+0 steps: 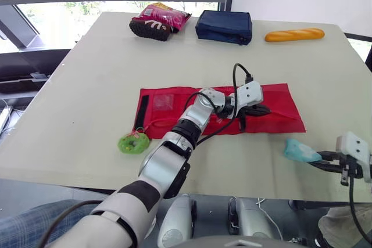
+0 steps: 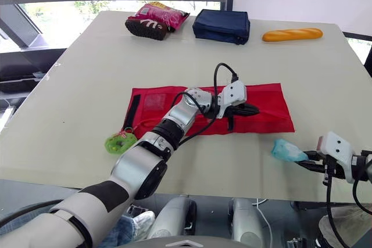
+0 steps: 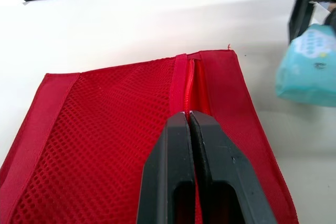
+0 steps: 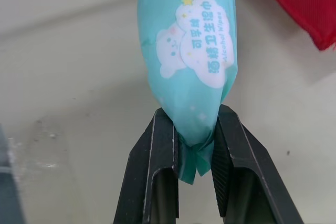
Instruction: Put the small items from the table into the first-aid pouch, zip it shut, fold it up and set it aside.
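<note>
The red first-aid pouch (image 1: 273,108) lies flat and unfolded in the middle of the table, its black strap (image 1: 142,113) at the left end. My left gripper (image 1: 261,110) is held a little above the table at the pouch, its fingers (image 3: 173,161) shut together right on the zipper line (image 3: 190,85); anything pinched between them is hidden. Near the table's front right edge my right gripper (image 4: 191,124) is shut on the tail of a teal wipes pack (image 4: 189,51), held just above the table, to the right of the pouch. A green ring-shaped item (image 1: 134,143) lies by the strap. A small clear packet (image 1: 164,101) sits on the pouch's left part.
Along the far edge stand a pink snack bag (image 1: 168,14), a dark object (image 1: 150,29) in front of it, a navy pouch (image 1: 224,26) and a toy baguette (image 1: 294,35). The table's front edge (image 1: 244,193) runs close under my right gripper.
</note>
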Robot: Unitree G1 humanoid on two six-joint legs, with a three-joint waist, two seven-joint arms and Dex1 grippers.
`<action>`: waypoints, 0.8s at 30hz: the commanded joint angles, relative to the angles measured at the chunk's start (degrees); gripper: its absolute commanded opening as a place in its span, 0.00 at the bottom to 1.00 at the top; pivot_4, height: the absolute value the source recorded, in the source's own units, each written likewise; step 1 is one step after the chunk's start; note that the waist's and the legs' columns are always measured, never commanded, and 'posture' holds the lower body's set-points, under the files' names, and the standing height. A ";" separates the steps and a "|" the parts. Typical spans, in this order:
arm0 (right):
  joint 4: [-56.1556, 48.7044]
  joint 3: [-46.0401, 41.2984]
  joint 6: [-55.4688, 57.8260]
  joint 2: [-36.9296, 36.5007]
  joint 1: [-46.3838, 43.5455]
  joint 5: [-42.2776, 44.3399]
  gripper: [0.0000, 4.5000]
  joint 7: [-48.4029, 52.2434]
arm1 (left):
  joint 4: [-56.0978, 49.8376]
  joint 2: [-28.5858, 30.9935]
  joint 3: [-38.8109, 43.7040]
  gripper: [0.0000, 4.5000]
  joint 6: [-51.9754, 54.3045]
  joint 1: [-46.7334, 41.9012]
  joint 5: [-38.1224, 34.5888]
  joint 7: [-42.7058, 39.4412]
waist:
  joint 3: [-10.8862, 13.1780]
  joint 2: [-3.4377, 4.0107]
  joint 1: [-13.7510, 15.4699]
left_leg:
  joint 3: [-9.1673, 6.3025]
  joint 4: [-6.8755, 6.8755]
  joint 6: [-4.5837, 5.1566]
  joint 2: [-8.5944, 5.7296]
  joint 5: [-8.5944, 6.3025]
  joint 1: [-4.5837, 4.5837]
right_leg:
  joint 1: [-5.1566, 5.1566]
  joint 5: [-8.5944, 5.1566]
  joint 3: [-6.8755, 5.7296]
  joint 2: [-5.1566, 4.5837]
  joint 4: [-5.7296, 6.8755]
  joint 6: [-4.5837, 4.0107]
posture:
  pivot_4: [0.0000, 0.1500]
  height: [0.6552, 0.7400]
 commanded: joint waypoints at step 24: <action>-29.87 1.65 69.35 31.32 -27.16 4.22 0.07 -52.58 | -9.19 -5.91 -2.89 0.00 2.80 4.28 -1.88 -4.22 | -0.03 0.06 -0.15 | -0.06 0.00 0.01 0.02 0.00 -0.06 | -0.06 0.01 0.01 0.04 0.00 -0.04 | 1.00 0.72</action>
